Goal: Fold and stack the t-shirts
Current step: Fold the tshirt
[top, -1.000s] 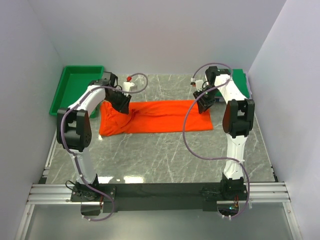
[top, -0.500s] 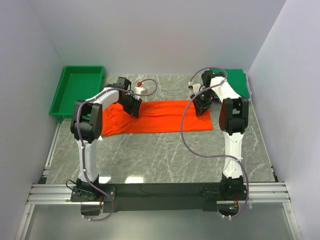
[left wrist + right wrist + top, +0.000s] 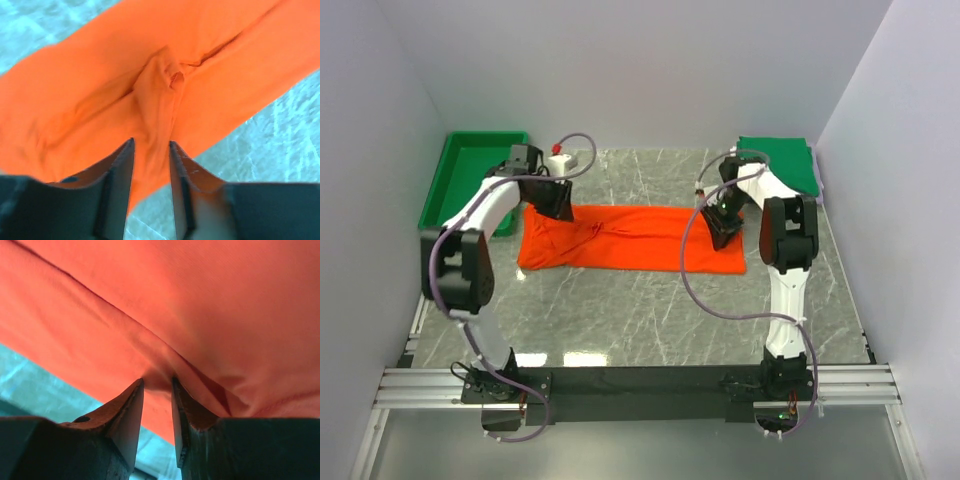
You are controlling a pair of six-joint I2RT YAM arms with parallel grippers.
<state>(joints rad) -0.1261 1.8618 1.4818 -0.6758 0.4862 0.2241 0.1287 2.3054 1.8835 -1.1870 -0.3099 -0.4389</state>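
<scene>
The orange tee point(image 3: 620, 238) is lying across the middle of the table point(image 3: 650, 310), already doubled over into a long strip running left to right. The left fingers point(image 3: 122, 170) are raised over its left end, partly open above a bunched ridge of the cloth, which lines up with the gap between them. The right fingers point(image 3: 129, 410) are pinching a fold near the right end, with creases pulling in toward the grip.

From above, the right arm covers the spot it's holding, and the right arm's purple cable point(image 3: 688, 255) loops across the right end of the strip. There's a green tray point(image 3: 475, 180) in the far left corner, right next to the tee's left end. In the far right corner there's what looks like a folded green shirt point(image 3: 782, 160), though the arm hides its near edge so I'm not totally sure.
</scene>
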